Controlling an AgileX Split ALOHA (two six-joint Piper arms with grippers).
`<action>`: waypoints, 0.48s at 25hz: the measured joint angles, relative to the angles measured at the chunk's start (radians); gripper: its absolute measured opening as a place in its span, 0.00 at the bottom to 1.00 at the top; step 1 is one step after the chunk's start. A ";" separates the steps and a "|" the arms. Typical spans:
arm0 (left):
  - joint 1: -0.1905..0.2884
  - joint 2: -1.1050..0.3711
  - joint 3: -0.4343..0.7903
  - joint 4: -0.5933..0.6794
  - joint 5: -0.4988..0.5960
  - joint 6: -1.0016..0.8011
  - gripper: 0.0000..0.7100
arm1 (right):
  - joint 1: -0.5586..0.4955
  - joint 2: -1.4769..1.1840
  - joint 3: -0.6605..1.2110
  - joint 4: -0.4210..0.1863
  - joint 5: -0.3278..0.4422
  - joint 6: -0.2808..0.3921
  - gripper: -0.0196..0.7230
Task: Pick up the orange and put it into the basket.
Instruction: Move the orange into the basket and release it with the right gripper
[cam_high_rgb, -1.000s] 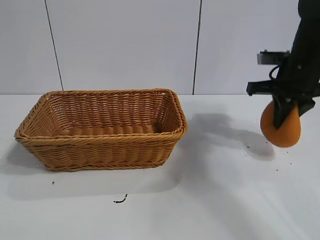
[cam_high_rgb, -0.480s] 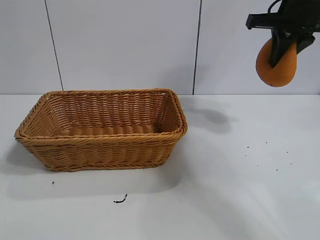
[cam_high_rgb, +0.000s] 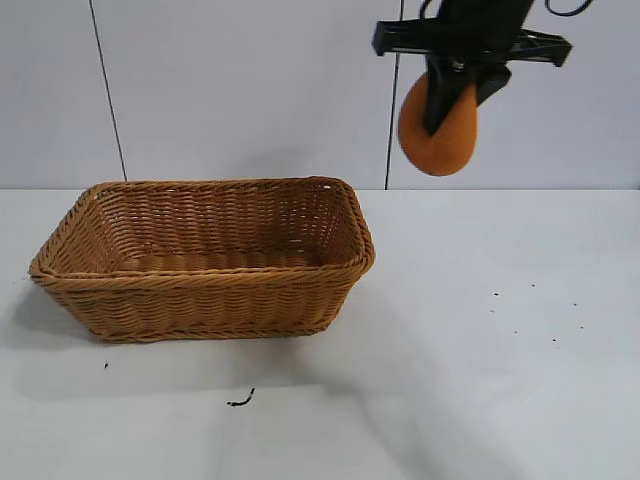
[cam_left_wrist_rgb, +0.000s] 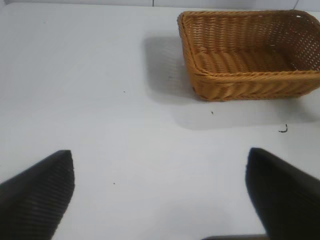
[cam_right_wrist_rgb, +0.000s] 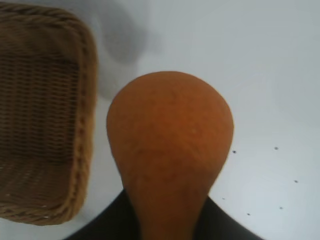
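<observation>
**Surroundings: plain and lightly marked**

A white surface (cam_high_rgb: 450, 400) spreads below a pale panelled wall (cam_high_rgb: 250, 90) with thin dark vertical seams. A small dark curled scrap (cam_high_rgb: 240, 401) lies on the surface, well away from the wall. Tiny dark specks (cam_high_rgb: 530, 310) dot the surface nearer the wall.

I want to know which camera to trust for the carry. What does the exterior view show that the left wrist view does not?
Only the exterior view shows the right gripper holding the matte, pear-shaped orange high above the white table, right of the basket. Only the left wrist view shows the left gripper, open and empty. Both show the light brown woven wicker basket, empty.
</observation>
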 joint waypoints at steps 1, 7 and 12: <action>0.000 0.000 0.000 0.000 0.000 0.000 0.94 | 0.041 0.009 -0.001 0.001 -0.040 0.016 0.12; 0.000 0.000 0.000 0.000 0.000 0.000 0.94 | 0.115 0.094 -0.001 0.003 -0.156 0.057 0.12; 0.000 0.000 0.000 0.000 0.000 0.000 0.94 | 0.124 0.189 -0.001 0.003 -0.243 0.104 0.12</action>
